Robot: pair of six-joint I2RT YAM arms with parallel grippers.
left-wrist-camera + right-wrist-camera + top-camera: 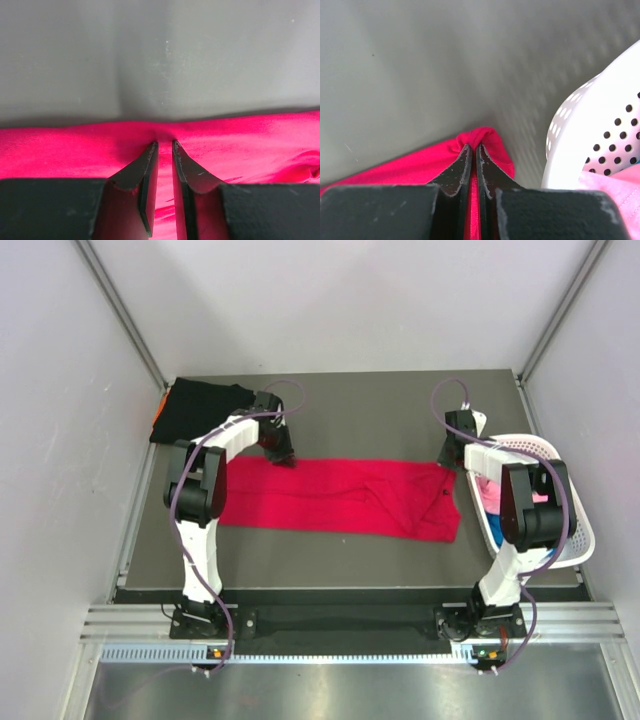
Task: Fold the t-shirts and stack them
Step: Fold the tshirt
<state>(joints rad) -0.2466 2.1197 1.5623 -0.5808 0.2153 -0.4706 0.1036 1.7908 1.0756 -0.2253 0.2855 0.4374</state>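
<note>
The red t-shirt (340, 497) lies spread flat across the middle of the table (380, 410), its long side running left to right, with some creasing and a folded-over area toward its right end. The left gripper (163, 145) is at the shirt's far edge near the left end, jaws drawn close and the tips slightly apart over the smooth red cloth. The right gripper (472, 146) is clenched on the shirt's far right corner, where the cloth bunches up just ahead of the fingertips. The black t-shirt (197, 408) sits at the far left corner of the table, apart from the red one, with a sliver of orange cloth (157, 418) showing at its left side. The white basket (568, 502) stands at the table's right edge, just beside the right gripper, with pink cloth (620, 192) inside.
</note>
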